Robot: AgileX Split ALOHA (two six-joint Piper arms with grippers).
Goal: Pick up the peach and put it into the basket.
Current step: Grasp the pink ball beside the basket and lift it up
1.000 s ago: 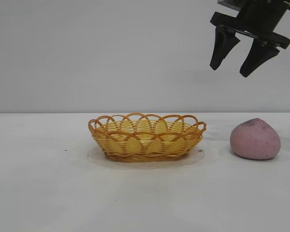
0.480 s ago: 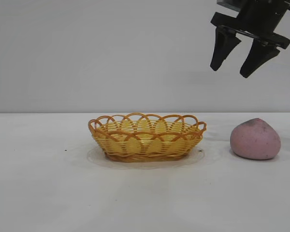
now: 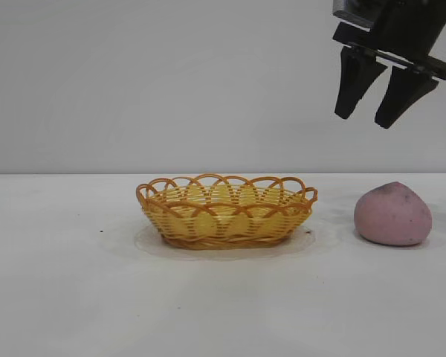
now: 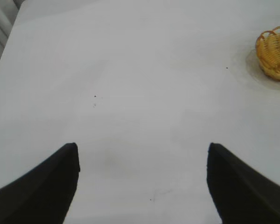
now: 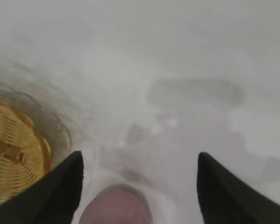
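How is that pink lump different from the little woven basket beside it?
The peach is a solid, matte pink, rounded lump; the basket is an open, hollow yellow weave with an orange looped rim. The basket is wider and lower; the peach is narrower and slightly taller. Both rest untouched on the white table.

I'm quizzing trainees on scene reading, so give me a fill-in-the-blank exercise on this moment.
1. The peach lies on the ____, beside the basket.
2. The basket holds ____.
3. The right gripper hangs ____ the peach, fingers spread.
4. The left gripper holds ____ between its open fingers.

Missing words: table; nothing; above; nothing
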